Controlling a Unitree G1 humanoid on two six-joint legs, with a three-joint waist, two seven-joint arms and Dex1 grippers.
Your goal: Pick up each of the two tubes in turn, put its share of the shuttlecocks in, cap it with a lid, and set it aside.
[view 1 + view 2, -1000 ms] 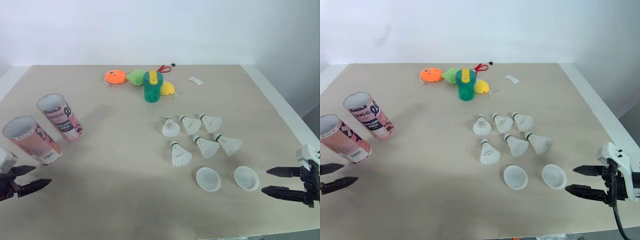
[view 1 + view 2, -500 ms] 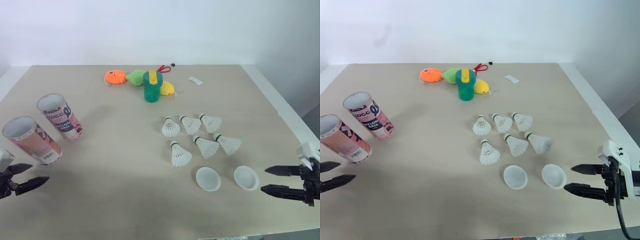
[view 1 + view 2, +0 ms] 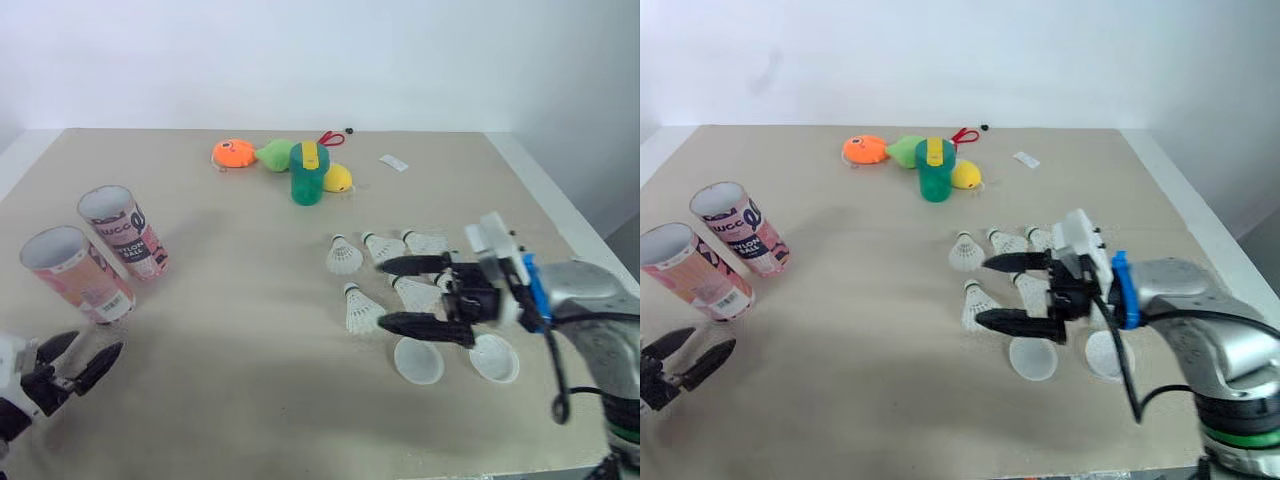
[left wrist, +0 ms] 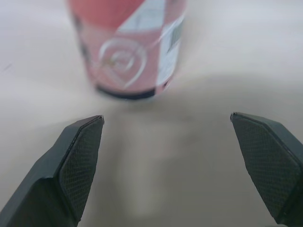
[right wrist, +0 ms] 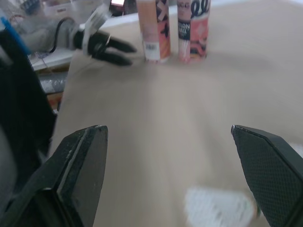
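Surface (image 3: 250,330): two tubes stand open-mouthed at 9 o'clock, near tube (image 3: 75,272) just beside far tube (image 3: 122,232). Shuttlecocks (image 3: 343,257) cluster at 4 o'clock, lids (image 3: 418,361) at 5. Step, I judge: take the near tube. Square up on it, close mid-body, keep it upright. My left jaws: spread wide, empty, short of that tube. My right jaws: spread wide, empty, over the shuttlecocks.
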